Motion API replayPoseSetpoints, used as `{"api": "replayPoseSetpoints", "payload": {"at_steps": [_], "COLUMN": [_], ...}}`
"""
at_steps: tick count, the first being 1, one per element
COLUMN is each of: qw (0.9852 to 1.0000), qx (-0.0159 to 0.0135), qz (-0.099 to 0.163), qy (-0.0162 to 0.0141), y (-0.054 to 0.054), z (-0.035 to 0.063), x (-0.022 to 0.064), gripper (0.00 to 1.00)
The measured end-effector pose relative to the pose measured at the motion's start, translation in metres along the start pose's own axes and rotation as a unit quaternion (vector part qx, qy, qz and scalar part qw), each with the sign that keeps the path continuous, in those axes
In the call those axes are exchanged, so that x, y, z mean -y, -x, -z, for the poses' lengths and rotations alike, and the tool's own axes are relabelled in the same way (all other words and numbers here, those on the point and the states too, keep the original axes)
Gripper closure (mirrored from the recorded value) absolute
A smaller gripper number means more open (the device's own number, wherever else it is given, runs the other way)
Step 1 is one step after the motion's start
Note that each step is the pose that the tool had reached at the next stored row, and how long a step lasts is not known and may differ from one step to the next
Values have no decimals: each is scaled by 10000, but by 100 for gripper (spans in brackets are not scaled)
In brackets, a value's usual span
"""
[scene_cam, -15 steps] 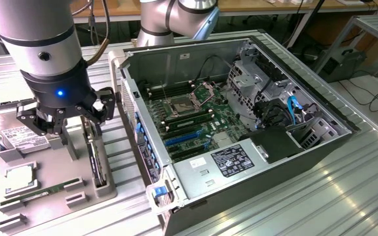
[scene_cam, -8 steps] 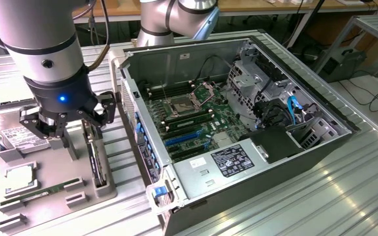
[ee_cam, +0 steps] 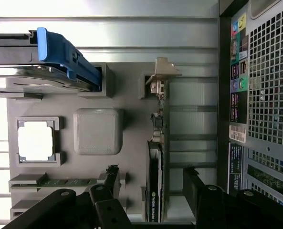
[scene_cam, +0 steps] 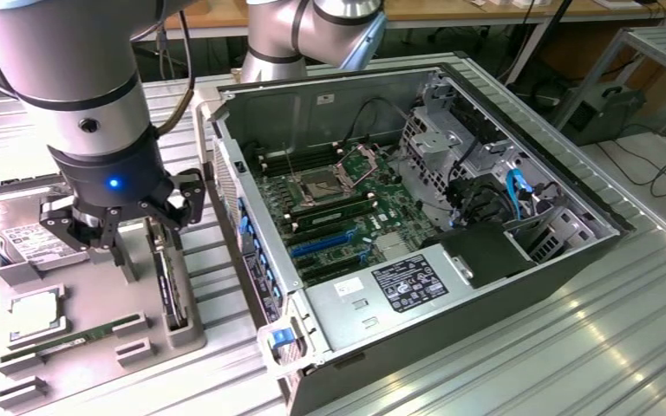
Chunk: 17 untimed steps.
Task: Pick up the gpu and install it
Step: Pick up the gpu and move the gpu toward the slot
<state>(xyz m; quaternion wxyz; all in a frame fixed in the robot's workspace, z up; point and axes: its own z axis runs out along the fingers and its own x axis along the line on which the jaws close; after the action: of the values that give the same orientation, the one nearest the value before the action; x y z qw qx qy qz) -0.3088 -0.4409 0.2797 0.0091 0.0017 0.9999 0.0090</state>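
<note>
Vertically down, gripper (ee_cam: 152, 183) over upright gpu (ee_cam: 154, 162), jaws spread wide.

gpu (scene_cam: 169, 286) in tray (scene_cam: 101, 299), beside case (scene_cam: 310, 104)

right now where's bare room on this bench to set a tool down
The widest bare patch is the ribbed table off the computer case, toward the exterior view's right. A narrow strip runs between the case and the grey parts tray. The tray is crowded: the gpu, hard drive and open gripper above.
</note>
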Motion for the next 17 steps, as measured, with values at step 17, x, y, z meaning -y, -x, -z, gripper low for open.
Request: {"api": "replayPoseSetpoints", "payload": {"at_steps": [17], "qw": [10000], "qx": [0], "qz": [1], "qy": [-49], "y": [-4], "z": [-210], "x": [4], "gripper": [35]}}
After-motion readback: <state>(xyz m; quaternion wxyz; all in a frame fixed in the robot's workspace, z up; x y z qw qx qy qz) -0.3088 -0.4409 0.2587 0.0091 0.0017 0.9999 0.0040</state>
